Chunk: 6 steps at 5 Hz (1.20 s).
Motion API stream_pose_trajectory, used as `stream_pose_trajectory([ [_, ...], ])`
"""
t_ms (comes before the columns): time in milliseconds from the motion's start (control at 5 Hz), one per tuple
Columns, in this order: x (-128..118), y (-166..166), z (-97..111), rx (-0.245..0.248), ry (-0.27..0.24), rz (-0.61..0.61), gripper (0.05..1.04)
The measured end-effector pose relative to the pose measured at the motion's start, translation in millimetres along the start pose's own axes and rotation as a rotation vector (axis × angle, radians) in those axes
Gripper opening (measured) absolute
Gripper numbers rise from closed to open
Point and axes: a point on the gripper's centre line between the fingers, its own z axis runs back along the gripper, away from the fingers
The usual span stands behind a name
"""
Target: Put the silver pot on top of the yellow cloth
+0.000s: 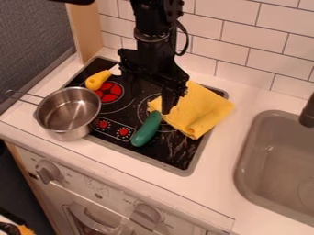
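White tiles (pixel 270 43) with dark grout run along the back wall, and a pale counter (pixel 242 98) with a black stovetop (pixel 184 158) set into it sits just below. Left side has a wooden post (pixel 86 30) and a dark grey panel (pixel 34 36). Off to the right there's a grey sink (pixel 276 160) with a dark tap (pixel 307 112) poking in at the edge, and some chunky knobs (pixel 47 170) down on the oven front (pixel 92 195).

So the pot (pixel 67 112) is upright at the front left corner of the stovetop, partly out over the counter, wire handle (pixel 23 98) pointing off to the left. It's well apart from the cloth (pixel 199 110), which is yellow, kinda folded and rumpled, lying across the right side of the stovetop.

Black robot arm (pixel 153 53) comes down from the top, and the gripper (pixel 168 106) is pointing downward right at the cloth's left edge. The jaws are spread, not pressed together, but can't tell whether they touch the cloth, tbh.

Other stuff: a green cucumber-looking toy (pixel 146 130) lies at a slant near the cloth's left corner, and a yellow-handled thing (pixel 98 80) is at the back left, beside a red burner mark (pixel 110 93).
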Motion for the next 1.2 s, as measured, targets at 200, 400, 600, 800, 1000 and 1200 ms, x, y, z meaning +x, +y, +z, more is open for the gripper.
stream_pose_trajectory([
  [200,-5,-1,-7,-0.009,0.027,0.000,1.000],
  [400,-22,32,-14,-0.023,0.064,0.075,1.000],
  [600,-34,54,-13,-0.015,0.060,0.094,1.001],
  [800,-43,75,-17,-0.009,0.056,0.141,1.000],
  [1000,-46,75,-33,-0.017,0.081,0.144,1.000],
  [1200,-48,76,-49,-0.010,0.108,0.155,1.000],
])
